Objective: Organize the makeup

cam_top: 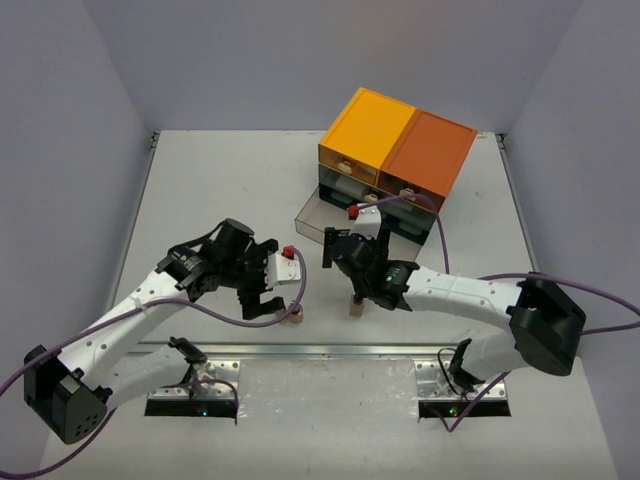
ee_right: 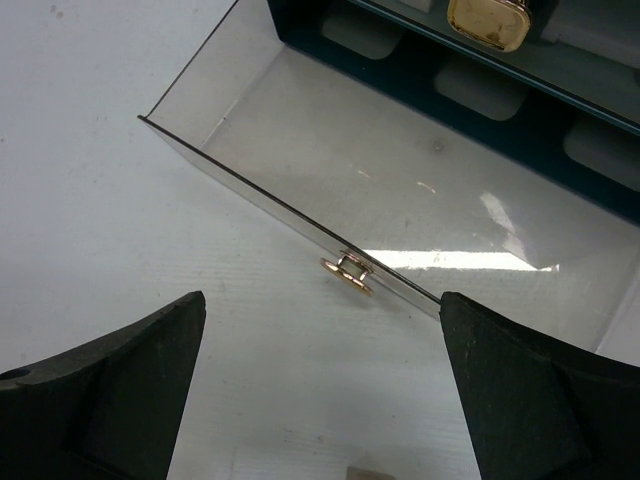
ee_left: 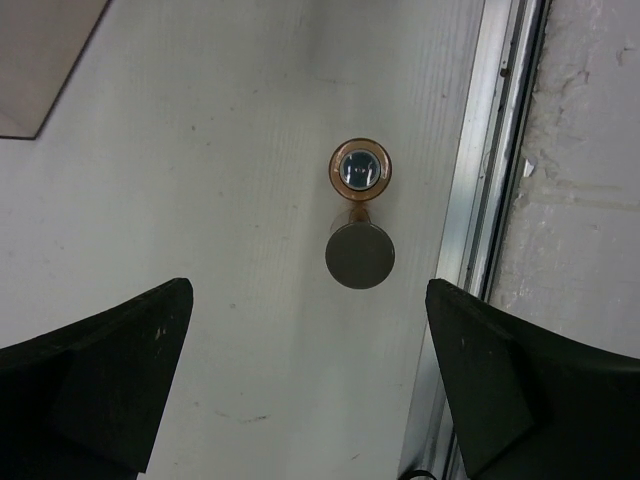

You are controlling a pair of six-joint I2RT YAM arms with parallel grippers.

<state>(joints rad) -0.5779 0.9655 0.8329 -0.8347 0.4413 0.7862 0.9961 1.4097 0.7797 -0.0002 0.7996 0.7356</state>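
Left gripper (ee_left: 308, 325): jaws spread wide, holding nothing.
Two small brown bottles (ee_left: 360, 172): on the table below and between the left fingers, touching neither; just beside the metal rail (ee_left: 487, 150).
Third small bottle (cam_top: 356, 307): on the table under the right arm.
Right gripper (ee_right: 322, 315): wide apart, nothing gripped, above the gold knob (ee_right: 347, 272).
Clear drawer (ee_right: 330, 150): pulled out of the drawer chest (cam_top: 395, 145).

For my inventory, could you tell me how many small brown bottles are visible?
3: two bottles under the left gripper, one by the right gripper; arms may hide others.
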